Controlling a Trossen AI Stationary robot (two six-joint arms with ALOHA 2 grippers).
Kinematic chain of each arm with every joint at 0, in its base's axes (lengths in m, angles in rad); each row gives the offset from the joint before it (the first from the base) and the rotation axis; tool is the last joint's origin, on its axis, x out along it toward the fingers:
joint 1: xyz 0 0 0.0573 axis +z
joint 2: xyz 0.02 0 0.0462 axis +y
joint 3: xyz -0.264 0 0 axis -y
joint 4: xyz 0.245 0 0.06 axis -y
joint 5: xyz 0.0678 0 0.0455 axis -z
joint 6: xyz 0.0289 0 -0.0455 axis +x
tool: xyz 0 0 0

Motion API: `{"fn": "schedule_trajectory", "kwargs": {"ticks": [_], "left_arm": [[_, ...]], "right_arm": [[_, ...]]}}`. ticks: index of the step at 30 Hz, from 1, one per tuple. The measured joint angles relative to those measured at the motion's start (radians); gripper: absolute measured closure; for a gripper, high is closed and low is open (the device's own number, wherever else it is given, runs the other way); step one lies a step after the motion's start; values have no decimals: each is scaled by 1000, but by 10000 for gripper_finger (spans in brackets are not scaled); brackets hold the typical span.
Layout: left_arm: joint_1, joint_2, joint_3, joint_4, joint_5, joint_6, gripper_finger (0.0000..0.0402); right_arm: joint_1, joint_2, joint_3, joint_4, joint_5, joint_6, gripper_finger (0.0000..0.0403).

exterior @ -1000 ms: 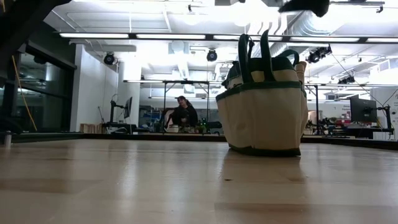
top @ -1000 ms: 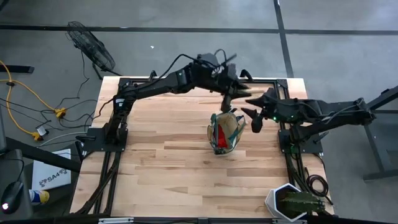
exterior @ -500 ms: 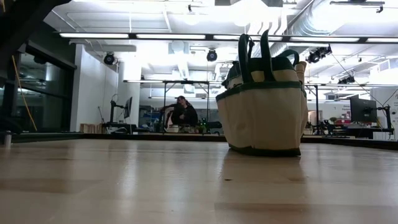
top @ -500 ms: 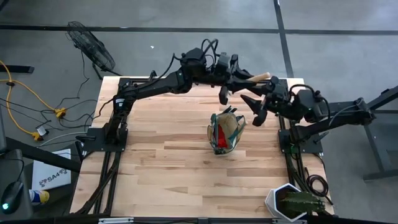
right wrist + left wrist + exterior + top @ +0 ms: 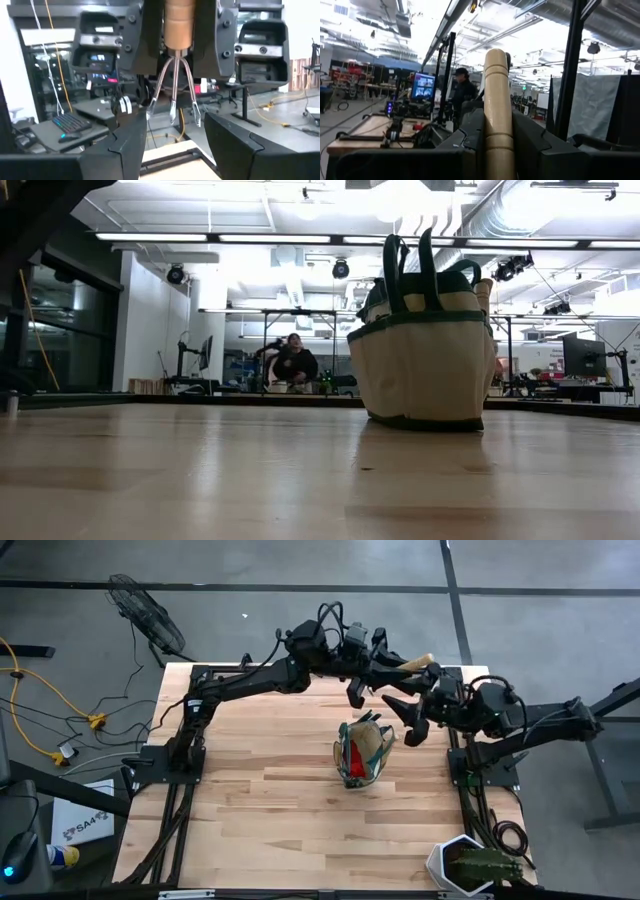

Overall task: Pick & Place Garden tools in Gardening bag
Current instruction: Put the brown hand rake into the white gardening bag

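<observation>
Left gripper [image 5: 385, 665], raised at the bag's [image 5: 362, 752] 12 o'clock, clamps one fork [image 5: 498, 120]; right gripper [image 5: 405, 718], fingers wide, faces it.

Even overhead light, no hard shadows on the table [image 5: 280, 790] in the high view. Low view: ceiling strip lights [image 5: 260, 238] blow out to glare, near wood soft, bag [image 5: 425, 350] sharp. Left wrist view backlit, ceiling washed out, fingers [image 5: 470, 145] dark. Right wrist view: near fingers [image 5: 125, 145] blurred, background slightly soft.
</observation>
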Motion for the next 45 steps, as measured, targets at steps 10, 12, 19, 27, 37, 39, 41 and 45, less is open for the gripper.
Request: {"fn": "schedule_trajectory", "kwargs": {"ticks": [10,12,19,27,37,39,41,45], "left_arm": [[-7,0,0,23,40,-23,340],[-8,0,0,22,40,-23,340],[-8,0,0,29,46,-28,340],[-8,0,0,58,104,-58,340],[-8,-2,0,66,156,-87,340],[-8,-2,0,65,168,-96,340],[-8,-2,0,66,171,-105,340],[-8,-2,0,66,172,-110,340]], "right_arm": [[-20,11,0,76,-2,-44,211],[-30,23,0,107,-26,-44,211],[-45,81,0,155,-47,-45,211],[-45,106,0,208,-56,-74,211],[-54,104,0,233,-71,-97,211],[-61,104,0,232,-71,-96,211],[-70,104,0,233,-84,-96,211],[-77,106,0,232,-105,-95,211]]}}
